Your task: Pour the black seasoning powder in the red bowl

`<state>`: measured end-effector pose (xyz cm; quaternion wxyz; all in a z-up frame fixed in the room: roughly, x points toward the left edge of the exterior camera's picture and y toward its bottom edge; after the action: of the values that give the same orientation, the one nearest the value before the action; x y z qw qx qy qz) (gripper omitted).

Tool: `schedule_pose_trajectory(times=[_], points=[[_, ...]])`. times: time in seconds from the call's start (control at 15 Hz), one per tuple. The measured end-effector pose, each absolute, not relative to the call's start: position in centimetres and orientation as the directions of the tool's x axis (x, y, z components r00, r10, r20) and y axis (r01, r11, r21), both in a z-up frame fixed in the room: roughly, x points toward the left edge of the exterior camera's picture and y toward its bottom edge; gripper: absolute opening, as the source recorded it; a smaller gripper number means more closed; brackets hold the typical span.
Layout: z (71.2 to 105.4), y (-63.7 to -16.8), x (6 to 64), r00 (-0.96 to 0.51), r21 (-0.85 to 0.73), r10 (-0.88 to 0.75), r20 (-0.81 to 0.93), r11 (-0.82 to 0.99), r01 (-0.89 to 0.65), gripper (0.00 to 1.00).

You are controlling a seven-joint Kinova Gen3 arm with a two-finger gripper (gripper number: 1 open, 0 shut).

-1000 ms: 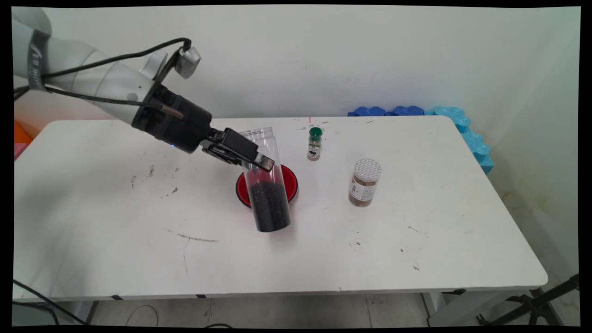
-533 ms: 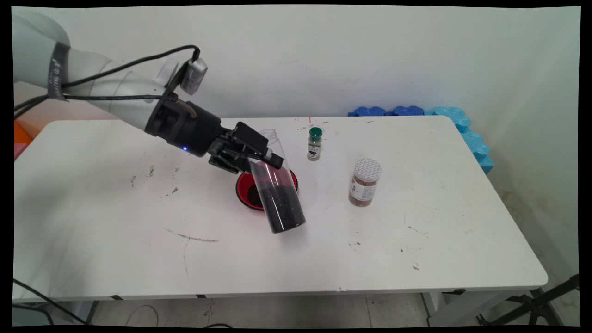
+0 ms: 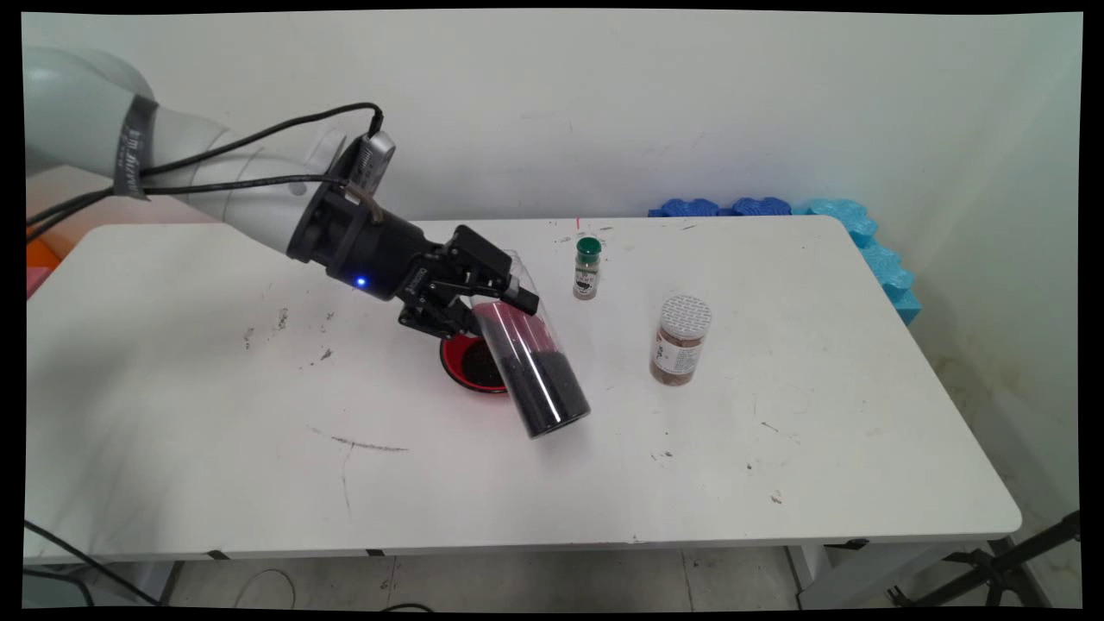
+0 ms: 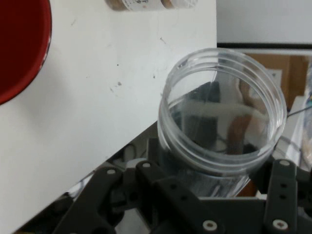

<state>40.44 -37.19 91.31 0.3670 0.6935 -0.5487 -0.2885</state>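
Note:
My gripper [image 3: 487,302] is shut on a tall clear plastic jar [image 3: 535,371] with no lid, gripping it near the upper part. The jar hangs tilted, its base low to the right and its mouth up toward the hand; black granules fill its lower half. Behind and left of it a red bowl [image 3: 466,362] sits on the table, dark inside. In the hand view the jar's open mouth [image 4: 222,112] rises between the fingers of the gripper [image 4: 219,192], and the red bowl [image 4: 19,48] lies at the top left.
A small bottle with a green cap [image 3: 586,269] stands behind the bowl. A brown-filled jar with a white lid [image 3: 681,341] stands to the right, its base showing as the brown jar [image 4: 146,4] in the hand view. Blue foam pieces [image 3: 828,216] lie at the white table's [image 3: 259,431] far right corner.
The hand has rotated and shifted right, tipping the jar from nearly upright to a clear slant with its base swung right. More of the red bowl now shows.

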Motion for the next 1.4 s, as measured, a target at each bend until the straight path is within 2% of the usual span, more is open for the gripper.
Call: schedule_pose_trajectory(times=[0.47,1.4], points=[[90.3,-38.1,40.9,0.348,0.828,-0.922,-0.17,-0.325,-0.457,0.0],[89.3,-39.0,41.5,0.457,0.754,-0.768,-0.449,-0.6,-0.267,0.0]])
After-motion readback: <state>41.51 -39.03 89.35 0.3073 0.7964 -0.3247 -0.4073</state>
